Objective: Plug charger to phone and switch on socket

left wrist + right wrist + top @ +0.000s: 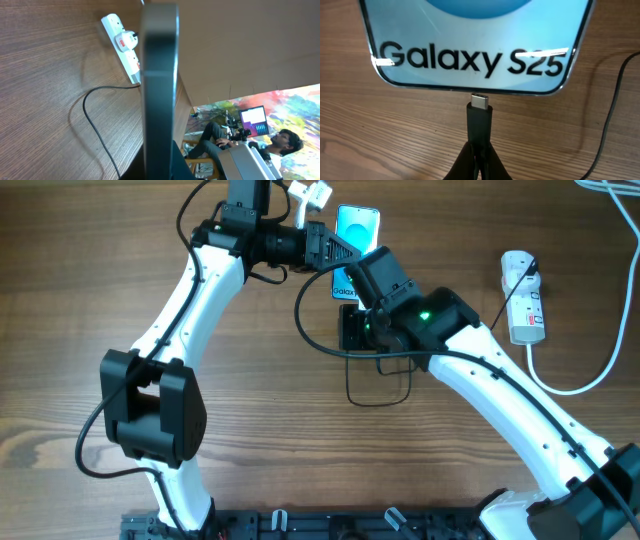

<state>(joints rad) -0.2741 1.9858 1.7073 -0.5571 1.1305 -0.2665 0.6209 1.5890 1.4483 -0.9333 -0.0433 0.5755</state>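
Observation:
The phone point(358, 225) is held at the back middle of the table by my left gripper point(335, 252), which is shut on it. In the left wrist view the phone point(159, 75) shows edge-on between the jaws point(167, 162). My right gripper point(479, 155) is shut on the charger connector point(480, 117). Its silver tip sits right at the middle of the bottom edge of the phone point(470, 30); I cannot tell how far in it is. The charger cable point(380, 385) loops above the table. The socket point(525, 295) lies at the right and also shows in the left wrist view point(125, 42).
A thick white lead point(590, 370) curves from the socket toward the right edge of the table. A white plug point(127, 40) sits in the socket. A white clip-like object point(312, 192) is fixed to the left arm.

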